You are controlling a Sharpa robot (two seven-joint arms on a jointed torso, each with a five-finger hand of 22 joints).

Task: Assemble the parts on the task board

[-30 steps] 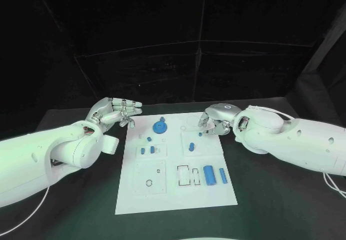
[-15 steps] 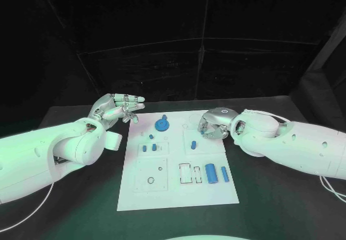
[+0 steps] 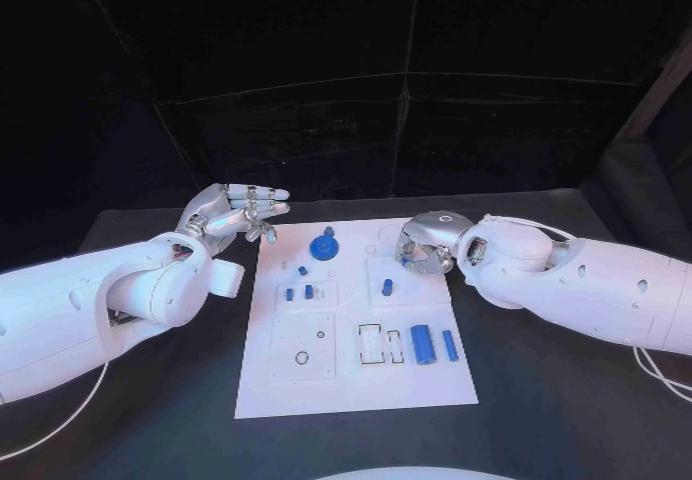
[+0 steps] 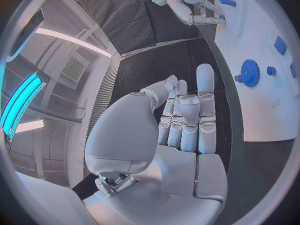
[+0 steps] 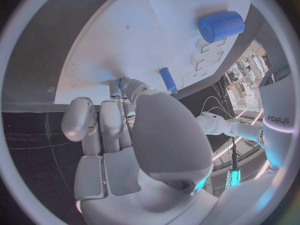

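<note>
Head view: at the far left the white left arm reaches in, and its silver left hand [image 3: 234,215] hangs over the black table [image 3: 130,430] just beside the far left corner of the white rectangular task board [image 3: 353,390], fingers together and loosely arched, holding nothing; the left wrist view shows the same hand [image 4: 181,120] with its fingers extended side by side and nothing in them. On the board, moving rightward, a thin dark ring [image 3: 302,357] lies in a shallow square recess near the near left, two small blue pegs [image 3: 297,294] stand in a recess further back, and a round blue toothed gear [image 3: 325,246] sits near the far edge, also seen in the left wrist view [image 4: 250,73]. Next come two dark-outlined rectangular slots [image 3: 381,345], then a short blue peg [image 3: 387,288] near the board's middle right, a stout blue cylinder [image 3: 421,343] lying on its side, and just beside it a slim blue bar [image 3: 450,345]. The silver right hand [image 3: 424,246] is over the board's far right part, fingers curled downward; in the right wrist view the fingertips [image 5: 128,87] touch or nearly touch the board beside a small blue piece [image 5: 120,83], though whether they pinch it I cannot tell.
</note>
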